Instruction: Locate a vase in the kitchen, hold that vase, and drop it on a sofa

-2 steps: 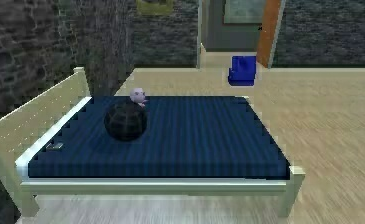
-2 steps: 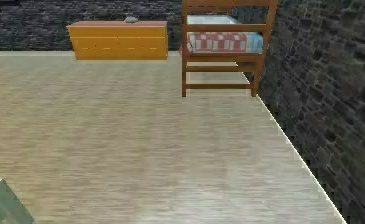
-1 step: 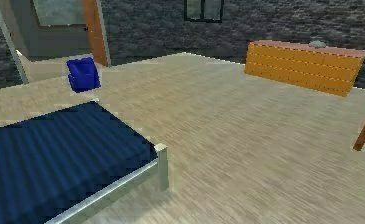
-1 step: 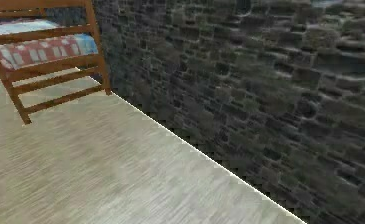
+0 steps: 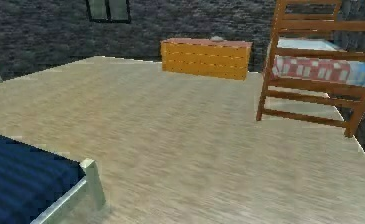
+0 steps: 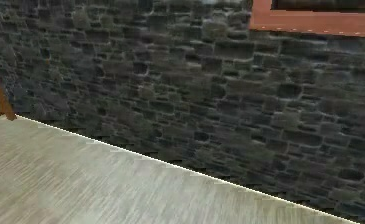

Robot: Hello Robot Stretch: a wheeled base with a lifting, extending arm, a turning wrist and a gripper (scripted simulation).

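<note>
Forward view: we see a pale wood floor (image 5: 170, 130) running to a dark stone wall (image 5: 50, 40) with a window (image 5: 108, 9) high up. An orange-brown dresser (image 5: 205, 58) stands against that far wall. At the right stands a wooden bunk bed (image 5: 290, 60), its lower bunk covered in red check. Near left lies a bed corner with a dark blue cover (image 5: 25, 180). On the arm side view the stone wall bears a reddish window frame (image 6: 310, 20) at the far right. Where the vase is, and how the tool stands, we cannot tell.
</note>
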